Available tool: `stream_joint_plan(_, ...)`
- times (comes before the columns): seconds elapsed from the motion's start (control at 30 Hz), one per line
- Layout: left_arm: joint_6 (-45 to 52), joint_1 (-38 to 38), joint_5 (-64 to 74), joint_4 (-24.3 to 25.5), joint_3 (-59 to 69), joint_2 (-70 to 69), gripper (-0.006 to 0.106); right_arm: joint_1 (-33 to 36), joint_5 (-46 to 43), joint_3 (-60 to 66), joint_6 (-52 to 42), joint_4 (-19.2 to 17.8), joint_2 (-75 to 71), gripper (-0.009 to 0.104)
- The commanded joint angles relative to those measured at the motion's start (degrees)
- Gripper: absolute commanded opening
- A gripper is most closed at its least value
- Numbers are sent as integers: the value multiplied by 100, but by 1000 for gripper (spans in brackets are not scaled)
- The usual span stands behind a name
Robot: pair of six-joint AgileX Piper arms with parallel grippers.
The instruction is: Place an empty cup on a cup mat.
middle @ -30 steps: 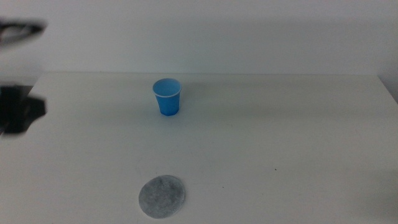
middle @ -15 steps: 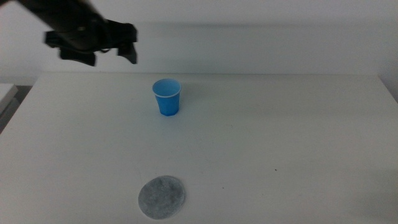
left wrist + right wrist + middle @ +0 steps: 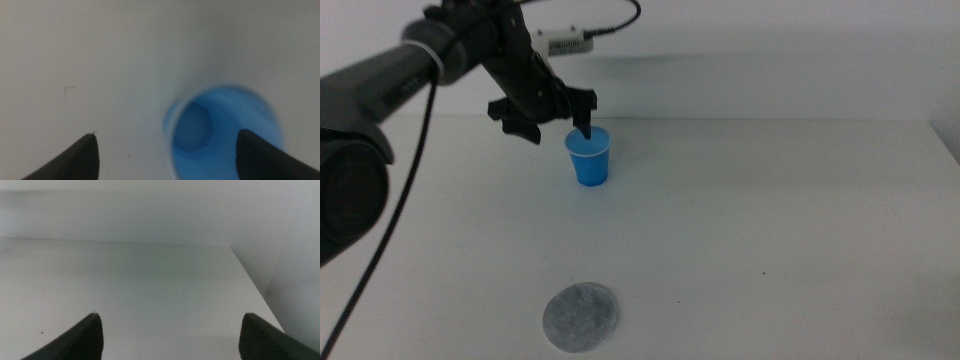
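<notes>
Left hand (image 3: 560,127) jaws wide apart, arm extended; right hand (image 3: 170,335) spread too.

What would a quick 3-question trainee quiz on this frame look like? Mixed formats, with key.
1. True or false: the cup already stands on the cup mat.
2. Which hand is at the cup? A) left hand B) right hand
3. Fill in: the left hand's jaws are ____.

Key: 1. False; the cup stands on the bare table, apart from the mat. 2. A; one jaw is over the cup's mouth. 3. Open.
</notes>
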Motion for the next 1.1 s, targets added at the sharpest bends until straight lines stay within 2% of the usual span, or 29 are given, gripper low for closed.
stream_joint_plan(0.0, -1, -12, -163, 30, -67, 170, 91, 12, -38, 19, -23, -39, -28, 93)
stream_joint_plan(0.07, 8, -12, -137, 18, -67, 275, 84, 12, -38, 19, -23, -39, -28, 93)
stream_joint_plan(0.13, 8, -2, -127, 7, -67, 315, 69, 12, -38, 19, -23, -39, -28, 93)
stream_joint_plan(0.23, 160, -2, -153, -9, -67, 328, 32, 12, -38, 19, -23, -39, -28, 93)
stream_joint_plan(0.3, 253, -2, -49, -152, -109, 328, 4, 12, -38, 19, -23, -39, -28, 93)
stream_joint_plan(0.33, 266, -2, 77, -164, -156, 315, -2, 12, -38, 19, -23, -39, -28, 93)
stream_joint_plan(0.53, 682, -81, 921, -165, 25, -371, -2, 12, -38, 19, -23, -39, -28, 93)
stream_joint_plan(0.63, 560, -282, 589, -165, 1171, -1337, -2, 12, -38, 19, -23, -39, -28, 93)
stream_joint_plan(0.8, -228, -778, -1041, -99, 4031, -3318, -2, 12, -38, 19, -23, -39, -28, 93)
stream_joint_plan(0.93, -830, -1056, -1349, 96, 5173, -4187, -2, 12, -38, 19, -23, -39, -28, 93)
stream_joint_plan(1.07, -815, -1084, -1514, 96, 5723, -4295, -2, 12, -38, 19, -23, -39, -28, 93)
